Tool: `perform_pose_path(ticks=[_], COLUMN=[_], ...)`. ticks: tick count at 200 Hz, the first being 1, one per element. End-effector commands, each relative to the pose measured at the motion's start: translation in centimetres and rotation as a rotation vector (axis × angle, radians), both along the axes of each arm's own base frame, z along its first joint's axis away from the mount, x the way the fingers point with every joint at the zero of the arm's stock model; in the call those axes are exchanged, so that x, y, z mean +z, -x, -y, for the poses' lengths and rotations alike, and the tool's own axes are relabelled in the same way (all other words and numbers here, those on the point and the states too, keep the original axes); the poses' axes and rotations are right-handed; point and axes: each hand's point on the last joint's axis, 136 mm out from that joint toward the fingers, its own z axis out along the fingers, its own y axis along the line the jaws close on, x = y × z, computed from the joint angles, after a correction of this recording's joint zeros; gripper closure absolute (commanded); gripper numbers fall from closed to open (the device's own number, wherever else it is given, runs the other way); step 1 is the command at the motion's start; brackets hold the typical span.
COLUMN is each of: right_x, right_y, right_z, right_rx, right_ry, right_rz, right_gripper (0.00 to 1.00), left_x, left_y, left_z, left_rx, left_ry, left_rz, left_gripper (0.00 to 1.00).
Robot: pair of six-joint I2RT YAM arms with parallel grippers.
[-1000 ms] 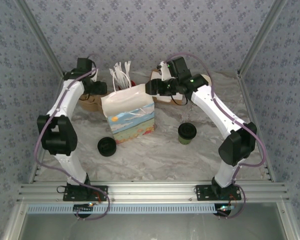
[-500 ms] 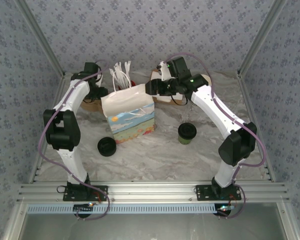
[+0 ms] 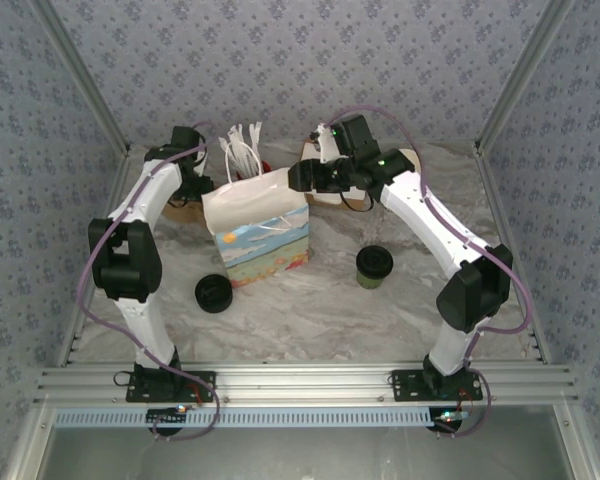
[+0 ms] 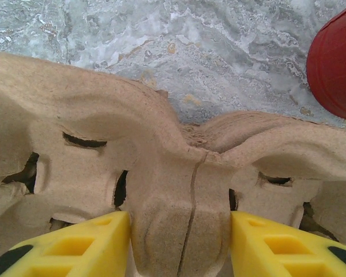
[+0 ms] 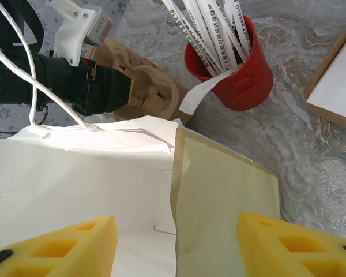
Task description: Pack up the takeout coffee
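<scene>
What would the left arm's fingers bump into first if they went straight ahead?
The brown cardboard cup tray. Its middle ridge sits right between the left arm's yellow fingers, so close that they may already be touching it. I can't tell for sure.

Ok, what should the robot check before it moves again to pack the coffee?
1. Mouth of paper bag open: ok.
2. Lid on takeout coffee, cup upright: ok.
3. Ridge of cup carrier inside left gripper: ok.
4. Firm left grip: cannot tell.
5. Open right gripper over the bag: ok.
6. Coffee in bag: not ok, it stands on the table.
</scene>
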Motion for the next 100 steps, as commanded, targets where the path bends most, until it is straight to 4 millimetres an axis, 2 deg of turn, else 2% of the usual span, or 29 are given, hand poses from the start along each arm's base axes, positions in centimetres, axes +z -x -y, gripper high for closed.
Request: perform_pose_path(ticks=[1,40,100], right_x=[0.0,0.2,0.5], right_y=[0.1,0.2,0.3], right_z=[-0.7,-0.7,-0.8], right_rx=[0.024,0.021,0.025], right_ry=[-0.003,-0.002,0.0], right_rz=[0.005,0.006,0.02], right_gripper=[0.41,0.41,0.41], left_x=[0.0,2.0,7.9], left_y=[0.3,0.5,1.4], left_z=[0.0,0.3,0.2], left_rx=[-0.002,-0.002,0.009], left_ry=[-0.01,-0.004,0.014], left_rz=[-0.023,0.014,0.124], left_gripper=[0.54,0.57,0.57])
